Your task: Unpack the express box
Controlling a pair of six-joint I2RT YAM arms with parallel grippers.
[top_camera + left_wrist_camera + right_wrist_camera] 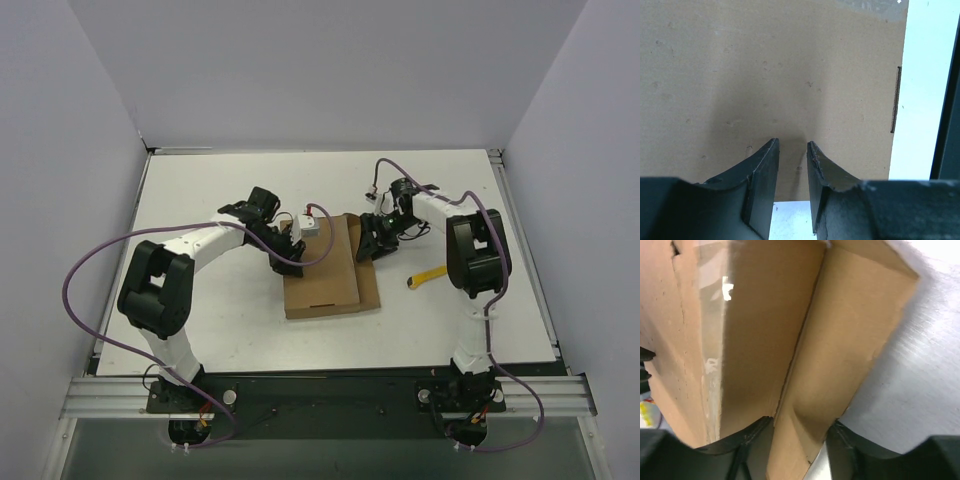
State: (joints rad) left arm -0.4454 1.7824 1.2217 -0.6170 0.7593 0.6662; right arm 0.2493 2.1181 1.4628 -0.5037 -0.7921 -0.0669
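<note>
The express box (325, 268) is a flat brown cardboard mailer lying mid-table. My left gripper (290, 262) rests at its left edge. In the left wrist view the box lid (765, 65) fills the frame, and my left gripper (792, 144) sits low over it, its jaws a narrow gap apart with nothing between them. My right gripper (371, 240) is at the box's far right edge. In the right wrist view my right gripper (800, 422) is closing on a brown side flap (850, 340) of the box, next to the box wall (755, 330).
A small yellow utility knife (425, 276) lies on the white table (200, 200) just right of the box, beside the right arm. Grey walls enclose the table on three sides. Purple cables loop over both arms.
</note>
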